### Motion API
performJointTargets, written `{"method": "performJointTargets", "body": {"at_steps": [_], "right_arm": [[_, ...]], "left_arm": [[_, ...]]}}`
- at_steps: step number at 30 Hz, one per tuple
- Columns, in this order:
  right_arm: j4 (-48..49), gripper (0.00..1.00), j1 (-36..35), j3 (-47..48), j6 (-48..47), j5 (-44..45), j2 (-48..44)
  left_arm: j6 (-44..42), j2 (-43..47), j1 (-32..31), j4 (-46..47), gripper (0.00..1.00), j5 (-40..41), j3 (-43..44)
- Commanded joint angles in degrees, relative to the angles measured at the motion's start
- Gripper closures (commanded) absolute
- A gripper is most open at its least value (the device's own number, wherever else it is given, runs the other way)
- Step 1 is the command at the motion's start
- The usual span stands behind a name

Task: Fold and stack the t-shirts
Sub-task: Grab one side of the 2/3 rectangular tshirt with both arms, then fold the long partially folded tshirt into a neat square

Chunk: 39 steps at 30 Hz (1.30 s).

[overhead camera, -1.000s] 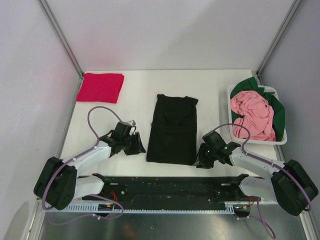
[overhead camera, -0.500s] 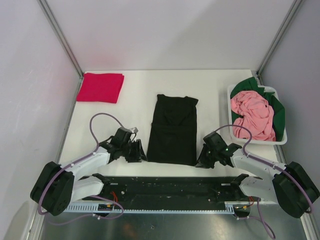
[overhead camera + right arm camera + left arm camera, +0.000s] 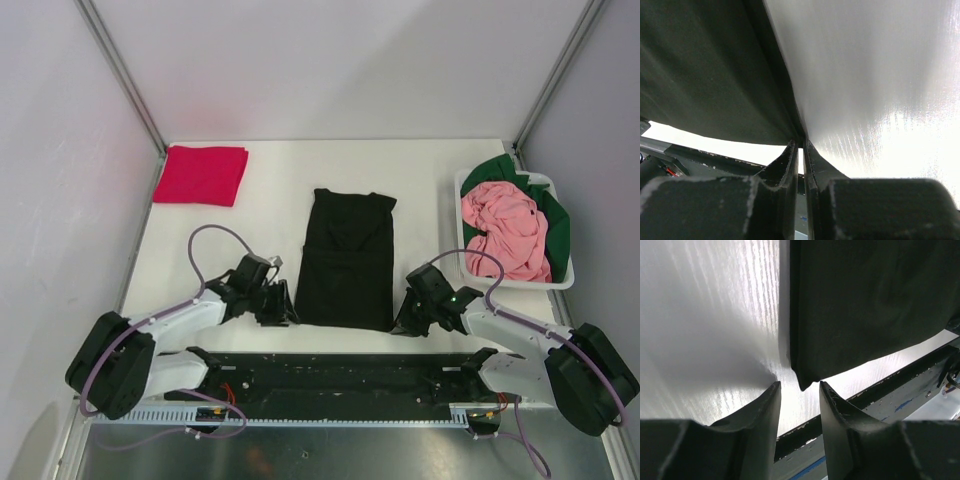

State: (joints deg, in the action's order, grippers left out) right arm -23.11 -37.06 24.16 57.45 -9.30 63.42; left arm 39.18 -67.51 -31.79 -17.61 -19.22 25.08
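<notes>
The white worktop [image 3: 270, 190] carries everything. The black t-shirt [image 3: 347, 260] lies flat in the middle of it, folded to a long narrow panel, with its collar end away from the arms and its hem near the worktop's near edge. At the right edge stands a white plastic basket [image 3: 515, 284], where the pink t-shirt [image 3: 505, 228] sits crumpled on top of the dark green t-shirt [image 3: 557, 225], which spills over the far and right rim. The crimson red t-shirt [image 3: 202, 174] lies folded to a neat rectangle in the far left corner, well apart from the rest. The left arm [image 3: 180, 318] reaches low to the black shirt's near left corner. The left jaws stand apart, and the corner's tip sits just at the gap between the fingers [image 3: 762, 410], not gripped. The right arm [image 3: 510, 328] reaches to the near right corner. There the right jaws are drawn together to a thin slit, the fingertips [image 3: 785, 160] pinching the cloth's edge.
</notes>
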Motion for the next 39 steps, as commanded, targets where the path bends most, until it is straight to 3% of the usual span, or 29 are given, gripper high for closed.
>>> {"method": "performJointTargets", "body": {"at_steps": [1, 8, 12, 15, 17, 33, 39], "right_arm": [[-0.2, 0.88, -0.3, -0.3, 0.4, 1.7, -0.8], [-0.7, 0.88, -0.4, -0.3, 0.3, 1.9, -1.0], [-0.7, 0.89, -0.4, -0.3, 0.1, 2.1, -1.4], [-0.2, 0.97, -0.5, -0.2, -0.1, 1.7, -2.0], [-0.4, 0.99, -0.9, -0.1, -0.1, 1.8, -3.2], [-18.1, 1.00, -8.7, 1.0, 3.0, 8.4, -27.9], [-20.2, 1.00, -8.7, 5.4, 2.0, 11.7, -29.3]], "left_arm": [[0.3, -2.4, -0.8, 2.1, 0.59, 1.0, 2.8], [0.4, -4.6, -2.0, 3.1, 0.66, 2.2, 3.2], [0.3, -4.6, -2.7, 3.1, 0.81, 3.2, 3.1], [0.0, -4.3, -3.7, 3.0, 0.95, 3.1, 3.6], [0.0, -3.4, -4.6, 3.0, 0.99, 3.1, 3.8], [5.2, 17.7, -11.3, -8.9, 1.00, 6.4, 4.8], [4.7, 19.4, -11.3, -10.3, 1.00, 9.1, 8.1]]}}
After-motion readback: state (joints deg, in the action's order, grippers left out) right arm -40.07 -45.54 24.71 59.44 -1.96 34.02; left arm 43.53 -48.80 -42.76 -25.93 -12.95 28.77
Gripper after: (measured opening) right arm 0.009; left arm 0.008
